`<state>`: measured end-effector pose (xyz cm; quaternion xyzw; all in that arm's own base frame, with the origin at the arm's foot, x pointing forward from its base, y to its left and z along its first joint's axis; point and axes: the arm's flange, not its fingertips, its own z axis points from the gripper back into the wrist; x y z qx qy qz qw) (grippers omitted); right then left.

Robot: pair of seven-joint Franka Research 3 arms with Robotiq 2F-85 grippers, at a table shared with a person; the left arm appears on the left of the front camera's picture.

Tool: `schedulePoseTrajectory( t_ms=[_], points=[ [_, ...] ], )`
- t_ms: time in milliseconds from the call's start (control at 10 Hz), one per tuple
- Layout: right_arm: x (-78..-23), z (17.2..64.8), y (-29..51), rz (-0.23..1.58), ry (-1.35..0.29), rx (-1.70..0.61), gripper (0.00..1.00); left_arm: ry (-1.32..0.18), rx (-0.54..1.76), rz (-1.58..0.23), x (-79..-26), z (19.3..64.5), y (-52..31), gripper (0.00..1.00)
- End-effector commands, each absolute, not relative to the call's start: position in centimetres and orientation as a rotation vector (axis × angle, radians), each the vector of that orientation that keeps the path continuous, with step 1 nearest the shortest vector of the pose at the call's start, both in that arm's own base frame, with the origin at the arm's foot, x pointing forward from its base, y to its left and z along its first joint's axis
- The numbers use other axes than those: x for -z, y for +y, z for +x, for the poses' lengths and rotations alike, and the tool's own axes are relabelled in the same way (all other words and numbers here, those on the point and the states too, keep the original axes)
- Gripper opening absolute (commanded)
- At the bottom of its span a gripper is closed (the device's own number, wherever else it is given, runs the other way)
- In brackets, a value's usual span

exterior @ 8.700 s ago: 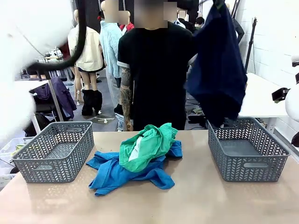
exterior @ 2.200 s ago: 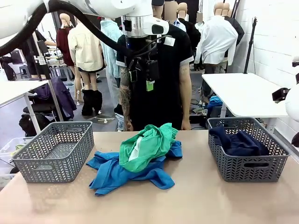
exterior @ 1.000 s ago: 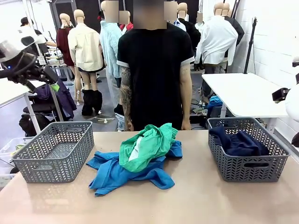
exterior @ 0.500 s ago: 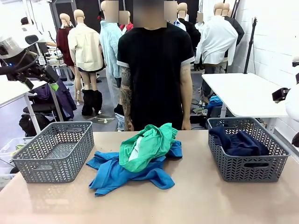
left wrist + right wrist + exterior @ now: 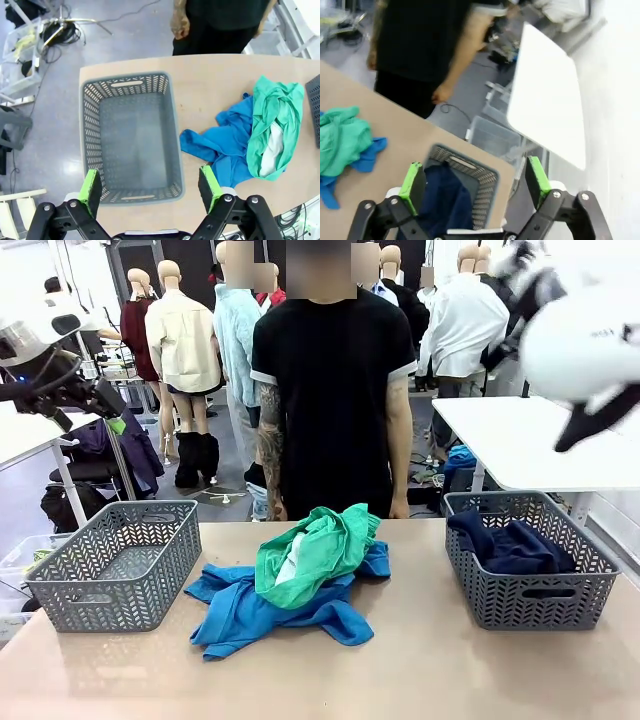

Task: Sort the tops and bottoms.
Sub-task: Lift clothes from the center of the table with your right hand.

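Note:
A sea-green garment [image 5: 320, 545] with a white inside lies on top of bright blue cloth [image 5: 245, 612] at the table's middle. In the right basket [image 5: 528, 602] sits a dark navy garment [image 5: 510, 545]. My left gripper [image 5: 150, 183] hangs open and empty, high over the empty left basket [image 5: 130, 137], with the blue cloth [image 5: 225, 150] and the green garment [image 5: 272, 127] off to its side. My right gripper [image 5: 475, 179] is open and empty, high above the navy garment [image 5: 445, 200] in its basket [image 5: 465, 164]. The right arm [image 5: 580, 345] shows blurred at the upper right.
A person in a black T-shirt [image 5: 335, 390] stands at the far edge, hands down by the sides. The left arm's wrist [image 5: 45, 380] is raised at the far left, off the table. A white table [image 5: 530, 445] stands behind on the right.
The right arm has swung into the front view at the upper right. The left arm has moved across to the far left. The navy garment has gone into the right basket; the other garments and the baskets have not moved.

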<state>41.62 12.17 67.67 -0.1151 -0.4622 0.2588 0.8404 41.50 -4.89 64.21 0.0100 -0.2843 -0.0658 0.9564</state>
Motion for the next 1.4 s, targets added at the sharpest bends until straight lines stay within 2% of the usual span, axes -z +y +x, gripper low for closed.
schedulePoseTrajectory(
  t_ms=[0,200,300,700,800,900,1300],
  points=[
    [-67.3,44.7,14.6,-0.194,-0.842,-0.801,1.0,-0.594,0.142,-0.004,-63.9,41.2,-4.7,1.0],
    [-65.8,46.1,17.0,-0.115,-0.747,-0.892,1.0,-0.594,0.142,-0.004,-63.9,41.2,-4.7,1.0],
    [-66.5,43.6,18.4,-0.177,-0.855,-0.779,1.0,-0.594,0.142,-0.004,-63.9,41.2,-4.7,1.0],
    [-66.6,44.4,18.6,-0.152,-0.827,-0.818,1.0,-0.577,0.134,0.019,-64.2,41.5,-4.9,1.0],
    [-65.6,46.0,19.0,-0.106,-0.775,-0.856,1.0,-0.606,0.173,0.075,-65.2,40.2,-4.6,1.0],
    [-63.9,49.5,20.3,-0.036,-0.674,-0.952,1.0,-0.611,0.138,0.12,-66.0,39.8,-2.8,1.0],
    [-55.9,57.2,26.6,0.126,-0.455,-1.098,1.0,-0.567,-0.044,0.068,-65.5,36.2,4.2,1.0]
  ],
)
